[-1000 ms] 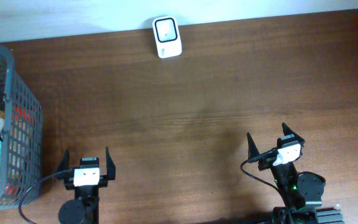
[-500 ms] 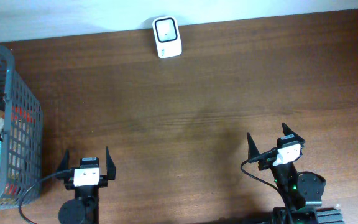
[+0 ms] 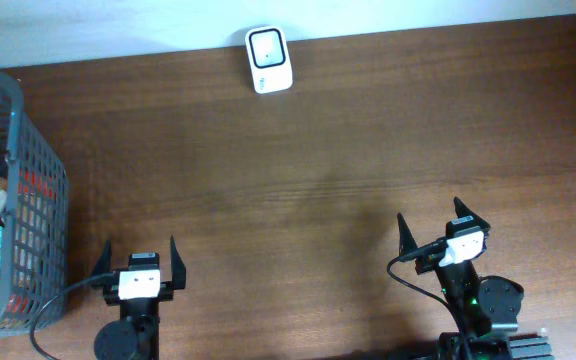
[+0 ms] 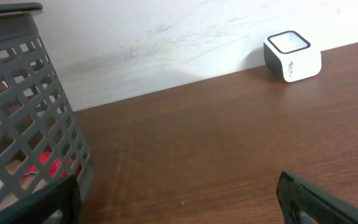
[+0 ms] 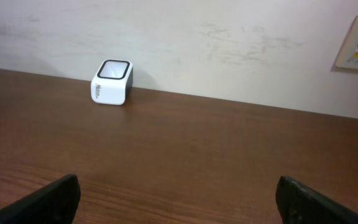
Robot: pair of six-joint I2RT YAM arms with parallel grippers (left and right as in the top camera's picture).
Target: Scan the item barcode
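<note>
Along the near edge, left hand [image 3: 139, 246] and right hand [image 3: 429, 212] gape empty; scanner [image 3: 269, 60] hugs far edge.

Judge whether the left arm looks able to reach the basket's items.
Probably yes. The basket stands open-topped beside the left arm, nothing lies between them, and the jaws are open and empty; it must go in over the wall.
</note>
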